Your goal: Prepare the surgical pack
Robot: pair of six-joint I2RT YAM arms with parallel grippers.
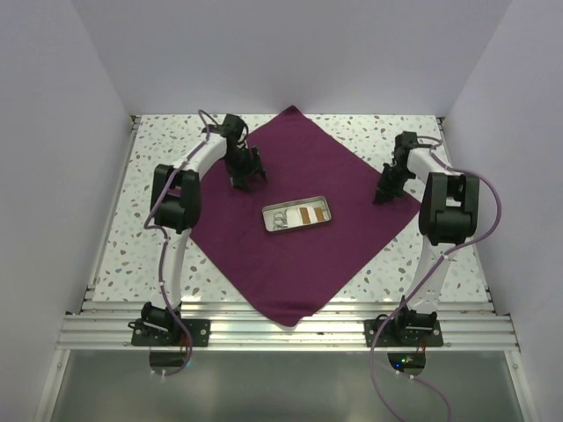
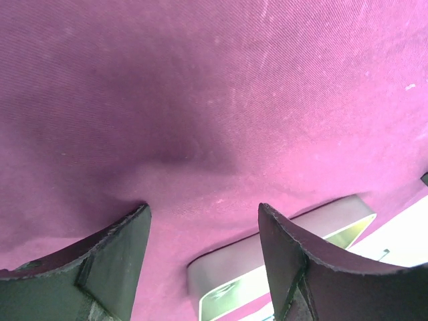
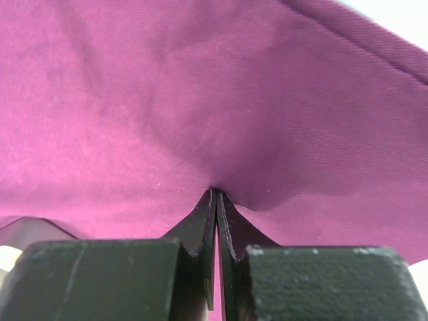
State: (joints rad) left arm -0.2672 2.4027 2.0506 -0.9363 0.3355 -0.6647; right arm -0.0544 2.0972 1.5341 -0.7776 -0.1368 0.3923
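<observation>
While the surgical pack (image 1: pixel 290 255) is lying spread flat as a diamond over the middle of the worktop (image 1: pixel 158 145), its corners pointing at the four edges, the overhead view is showing a small metal tray (image 1: pixel 295 203) sitting at its centre. The left tool (image 1: pixel 249 182) is hanging over the cloth's upper-left part near the tray, well inside its border. The right tool (image 1: pixel 384 197) is standing about midway between the tray and the corner nearest the worktop's right edge, so the right arm looks the one placed to fold. From there the cloth is stretching leftward toward the tray, and a fold would likely be running along that diagonal.

The left wrist view is showing what the overhead one is not: the left tool (image 2: pixel 204 208) is gaping wide with nothing between its fingers, cloth and the tray's wall (image 2: pixel 234 261) lying below.

The right wrist view is showing the right tool (image 3: pixel 215 194) closed tight, the fabric puckering into its tips, so it appears to be pinching the cloth.
</observation>
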